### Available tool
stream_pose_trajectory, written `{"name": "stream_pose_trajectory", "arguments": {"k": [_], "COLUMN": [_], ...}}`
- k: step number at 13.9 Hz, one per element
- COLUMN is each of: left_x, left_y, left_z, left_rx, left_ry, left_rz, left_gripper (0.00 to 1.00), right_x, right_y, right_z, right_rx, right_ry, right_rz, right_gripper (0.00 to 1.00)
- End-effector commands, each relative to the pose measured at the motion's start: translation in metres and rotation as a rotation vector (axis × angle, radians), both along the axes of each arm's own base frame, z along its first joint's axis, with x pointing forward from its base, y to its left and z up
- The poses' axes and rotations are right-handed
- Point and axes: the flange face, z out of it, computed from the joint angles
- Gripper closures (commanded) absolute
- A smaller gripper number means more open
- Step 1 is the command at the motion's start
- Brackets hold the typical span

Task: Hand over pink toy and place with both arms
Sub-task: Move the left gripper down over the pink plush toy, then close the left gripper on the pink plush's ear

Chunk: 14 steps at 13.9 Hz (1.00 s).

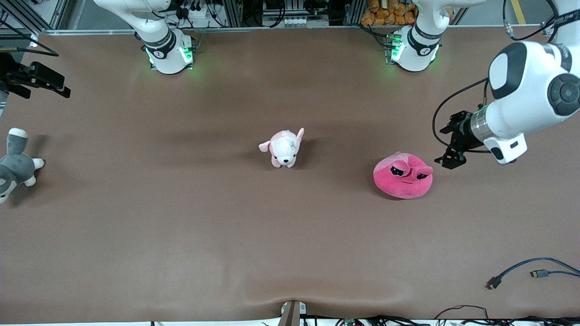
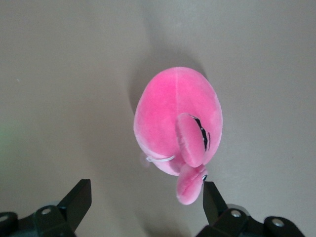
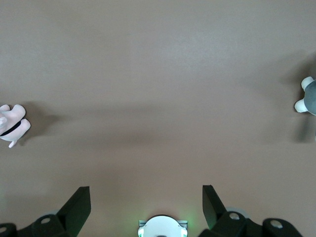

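Two open grippers, one pink toy (image 1: 403,175) not yet picked up as I line up the first grasp

I hold the left gripper (image 1: 448,156) just beside the toy, toward the left arm's end of the table, its fingers (image 2: 76,200) spread wide and empty, because I judge this arm must lift the toy first before passing it across. The toy rests on the brown table (image 1: 181,235), well apart from the pale puppy plush (image 1: 283,148) at the table's middle. The right gripper (image 3: 146,207) waits high near its own base, jaws wide, holding nothing, ready to receive; the grey plush (image 1: 13,167) lies at its end
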Motion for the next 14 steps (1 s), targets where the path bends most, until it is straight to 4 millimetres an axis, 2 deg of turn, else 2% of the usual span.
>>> {"name": "stream_pose_trajectory", "arguments": {"k": [1,6,11,12,14], "left_x": [0.008,0.021,0.026,0.028,0.031], "left_y": [0.001,0.001,0.005,0.008,0.009], "left_z": [-0.009,-0.048,-0.072,-0.075,-0.082], "left_rx": [-0.049,-0.059,-0.056,-0.057,-0.057], "left_ry": [-0.001,0.018,0.041,0.039,0.044], "left_rz": [0.071,0.147,0.157,0.162,0.164], "left_gripper": [0.0,0.0,0.0,0.02,0.12], "right_x": [0.001,0.001,0.001,0.001,0.001], "right_y": [-0.002,0.002,0.003,0.005,0.001], "right_z": [0.004,0.004,0.004,0.004,0.004], "right_rx": [0.003,0.004,0.006,0.005,0.006], "right_ry": [0.001,0.001,-0.001,-0.001,0.001], "right_rz": [-0.004,0.002,0.004,0.005,0.001], "right_gripper": [0.0,0.0,0.0,0.0,0.0]}}
